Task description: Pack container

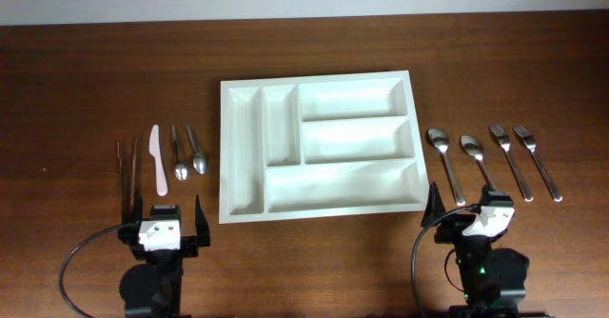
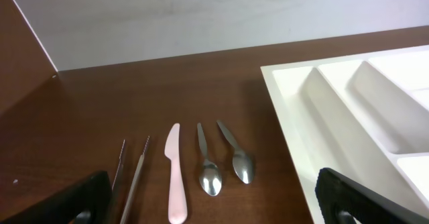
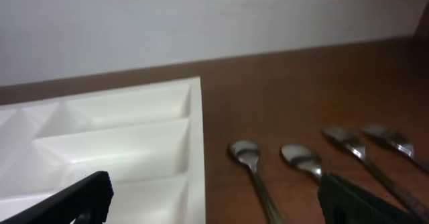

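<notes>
The white five-compartment container (image 1: 225, 147) lies in the middle of the table, with nothing in it; it also shows in the left wrist view (image 2: 288, 110) and the right wrist view (image 3: 194, 137). Left of it lie two thin metal sticks (image 1: 127, 161), a pale pink knife (image 1: 158, 159) and two small spoons (image 1: 188, 151). Right of it lie two large spoons (image 1: 461, 161) and two forks (image 1: 523, 156). My left gripper (image 1: 162, 228) is open and empty, near the front edge below the knife. My right gripper (image 1: 476, 218) is open and empty, below the large spoons.
The dark wooden table (image 1: 95, 70) meets a white wall at the back. The left wrist view shows the knife (image 2: 175, 174) and small spoons (image 2: 224, 160) just ahead of the fingers. The right wrist view shows the large spoons (image 3: 275, 163) and forks (image 3: 369, 147).
</notes>
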